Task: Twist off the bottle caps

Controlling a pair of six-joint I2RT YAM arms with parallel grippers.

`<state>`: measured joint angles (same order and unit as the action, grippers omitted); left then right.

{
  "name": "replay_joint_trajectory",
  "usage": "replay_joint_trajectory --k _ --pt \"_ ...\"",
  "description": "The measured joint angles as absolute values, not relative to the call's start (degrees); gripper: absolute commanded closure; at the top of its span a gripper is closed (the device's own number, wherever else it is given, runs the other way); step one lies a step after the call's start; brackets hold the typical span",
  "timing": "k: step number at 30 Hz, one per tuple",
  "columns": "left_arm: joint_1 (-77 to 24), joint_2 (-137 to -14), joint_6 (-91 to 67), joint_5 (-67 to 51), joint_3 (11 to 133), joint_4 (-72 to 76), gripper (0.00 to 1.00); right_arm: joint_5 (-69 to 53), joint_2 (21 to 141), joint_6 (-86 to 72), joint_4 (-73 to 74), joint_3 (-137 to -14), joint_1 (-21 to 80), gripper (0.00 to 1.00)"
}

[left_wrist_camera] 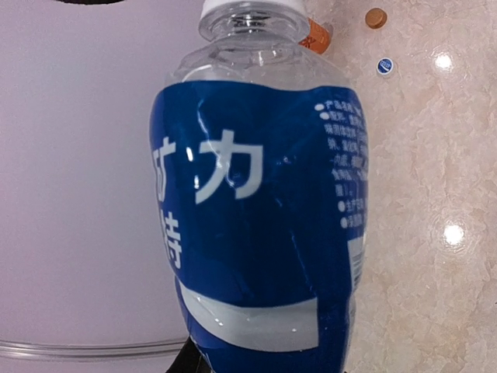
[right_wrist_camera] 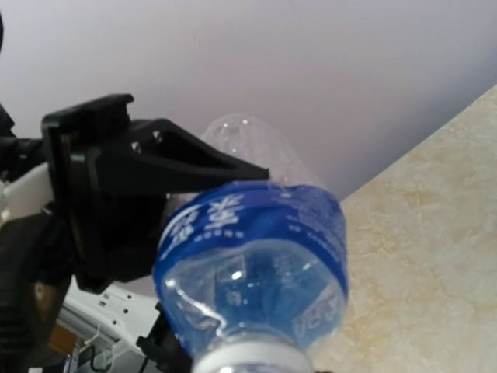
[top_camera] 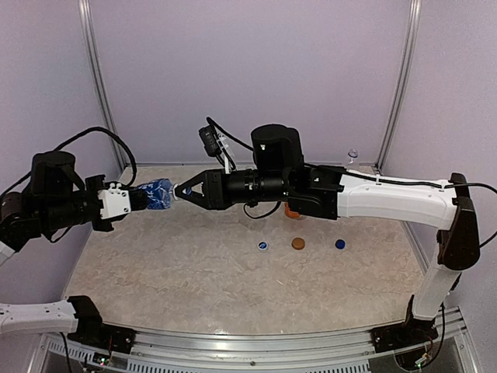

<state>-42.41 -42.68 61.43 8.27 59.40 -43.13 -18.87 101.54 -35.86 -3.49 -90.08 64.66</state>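
The marbled beige worktop (top_camera: 194,287) carries two arms that meet above its left rear part. The left arm's tool (top_camera: 142,196) is clamped on the body of a blue-labelled bottle (top_camera: 159,194), holding it level and clear of the worktop, its neck pointing towards the right arm. The right arm's tool (top_camera: 184,191) has its two fingers narrowing to a point at that neck. Whether they press on the cap cannot be told: the right wrist view has none of its own fingers in sight.

Three bottles show. The held one is clear plastic, slightly dented, wrapped in a deep blue label with white characters and a pale band. A bottle with orange contents (top_camera: 291,210) stands mostly hidden behind the right arm. The top of a clear bottle (top_camera: 353,155) shows by the back right corner.

Four caps can be counted. One whitish cap (left_wrist_camera: 251,6) sits on the held bottle's neck. Three lie loose in a row on the worktop, right of centre and apart from one another: a blue cap with a white rim (top_camera: 263,247), an orange-brown cap (top_camera: 298,243) in the middle, and a blue cap (top_camera: 340,244).
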Motion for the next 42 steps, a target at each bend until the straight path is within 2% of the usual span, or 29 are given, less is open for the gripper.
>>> replay_joint_trajectory --k 5,9,16,21,24,29,34,38,42 --pt "-42.4 -42.7 61.7 7.7 59.4 -43.6 0.94 -19.1 101.6 -32.8 -0.2 -91.4 64.7 1.0" --pt "-42.2 -42.7 61.5 4.9 59.6 -47.9 0.96 -14.1 101.3 -19.9 6.4 -93.1 67.3 1.0" --pt "-42.3 -42.8 60.8 -7.0 60.8 -62.2 0.97 7.1 99.4 13.6 13.2 -90.0 79.8 1.0" --pt "-42.5 -43.1 60.9 -11.3 61.1 -65.8 0.97 27.0 99.4 39.6 10.1 -86.4 88.2 1.0" --pt "-41.8 -43.3 61.3 -9.3 60.4 -70.4 0.97 38.0 99.4 52.2 9.7 -83.9 89.6 1.0" --pt "-41.8 -42.8 61.6 -8.3 59.8 -74.9 0.97 47.2 99.4 66.7 4.3 -81.0 89.4 1.0" --pt "-40.0 -42.0 60.0 -5.7 58.5 -73.3 0.96 43.9 99.4 61.9 1.4 -82.3 88.5 1.0" --pt "-34.5 -41.1 55.9 -1.1 55.7 -65.7 0.93 36.9 99.4 46.7 0.7 -84.9 82.8 1.0" --pt "-27.5 -41.3 46.7 2.7 56.0 -58.0 0.9 27.1 100.0 25.5 3.2 -88.6 71.8 1.0"
